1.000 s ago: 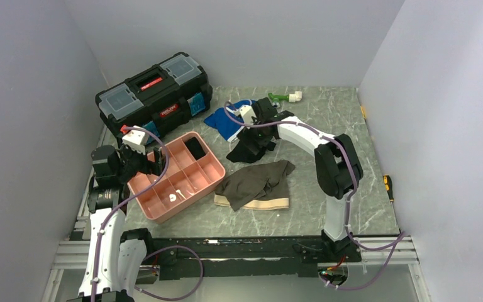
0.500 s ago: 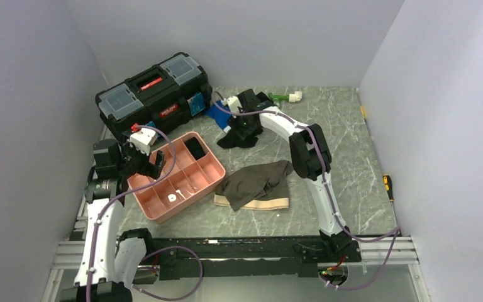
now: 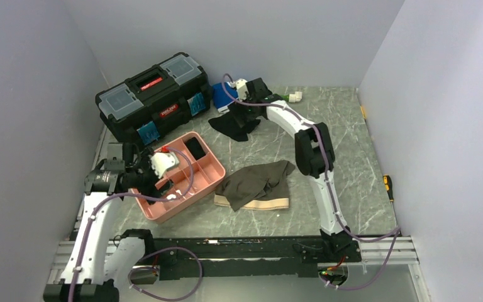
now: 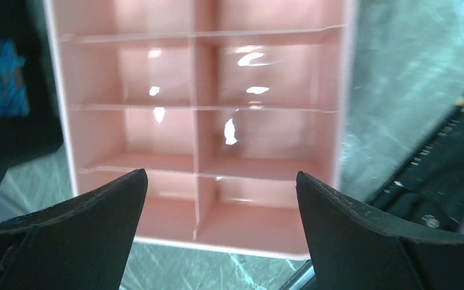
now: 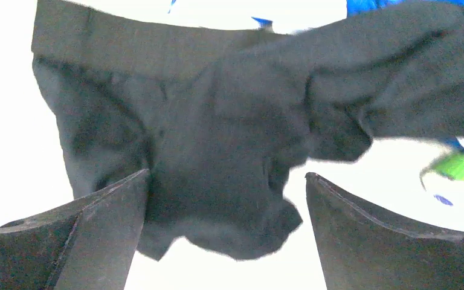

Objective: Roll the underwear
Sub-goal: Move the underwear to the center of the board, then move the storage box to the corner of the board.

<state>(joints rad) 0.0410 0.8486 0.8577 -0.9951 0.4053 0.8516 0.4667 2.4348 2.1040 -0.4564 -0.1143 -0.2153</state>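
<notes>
- Underwear (image 3: 255,182): dark grey-brown briefs, lying crumpled on the marble-pattern table (image 3: 352,157) just right of the pink tray; neither arm is touching them.
- Waistband (image 3: 258,204): a wide beige-tan band, showing along the near edge of the briefs.
- Left gripper (image 4: 220,176): hanging over the tray's near end with its fingers spread wide and gripping nothing. In the top view it (image 3: 165,184) is sitting above the near compartments.
- Right gripper (image 5: 226,175): reaching to the far side of the table, well apart from the briefs, with its fingers spread wide. The black garment is filling the space below and between them; whether they are touching the cloth cannot be told. In the top view it (image 3: 248,110) is hovering at that garment's far edge.
- Pink tray (image 3: 214,167): divided into compartments and lying at an angle between the toolbox and the briefs. Its dividers (image 4: 196,139) are showing under the left wrist.
- Black item (image 3: 194,148): lying in a far compartment of the tray.
- Small white pieces (image 3: 172,197): lying in a near compartment.
- Black garment (image 3: 231,126): lying bunched between the toolbox and the right arm, and spreading across the right wrist view (image 5: 217,139).
- Blue-and-white garment (image 3: 219,98): lying behind the black one, beside the toolbox.
- Toolbox (image 3: 154,94): black with red labels, standing closed at far left.
- Green-and-white object (image 3: 284,97): lying at the table's far edge.
</notes>
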